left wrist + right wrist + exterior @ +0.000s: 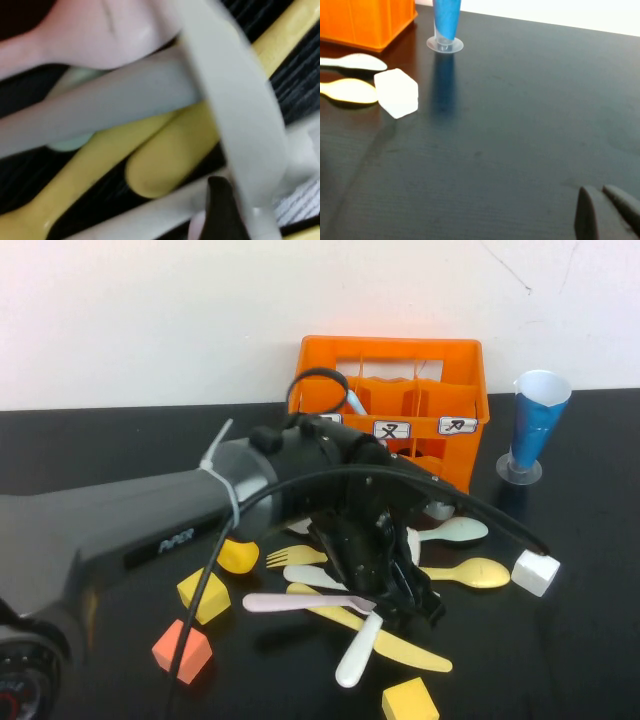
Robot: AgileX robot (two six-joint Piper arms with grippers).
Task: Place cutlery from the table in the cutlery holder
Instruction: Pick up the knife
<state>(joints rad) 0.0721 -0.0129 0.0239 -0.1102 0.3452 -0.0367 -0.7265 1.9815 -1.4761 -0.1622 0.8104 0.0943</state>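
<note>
The orange cutlery holder [400,390] stands at the back of the black table; it also shows in the right wrist view [365,20]. My left gripper [405,602] is down in a pile of cutlery in front of it: a white knife [358,652], a yellow knife [405,647], a pink piece [290,602] and a yellow fork [295,557]. The left wrist view shows a white piece [235,100], a yellow handle [165,165] and a pink piece [100,30] very close. A whitish spoon [455,531] and a yellow spoon [470,573] lie to the right. My right gripper [607,210] is shut and empty above bare table.
A blue cone cup [538,425] stands right of the holder. A white foam cube [535,572] lies by the spoons. Two yellow cubes [203,595] [410,702], an orange cube [182,650] and a small yellow duck [238,555] lie around the pile.
</note>
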